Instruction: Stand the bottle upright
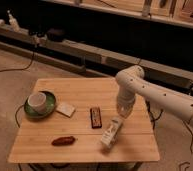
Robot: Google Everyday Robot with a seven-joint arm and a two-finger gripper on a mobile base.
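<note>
Over the right front part of the wooden counter (80,90), the pale bottle (111,134) is held at a slant. Its lower end is pointing toward the front edge, and its upper end is reaching up to the hand (120,115). The hand is hanging right at that upper end, on the white arm (155,95) bending in from the right; it is clamped on the bottle. Just left of the bottle, a dark bar (95,117) is lying flat. Farther left, a reddish-brown sausage-shaped thing (63,141) is resting near the front edge. A white square piece (66,109) is sitting beside a green plate (51,104) carrying a white cup (37,100).
</note>
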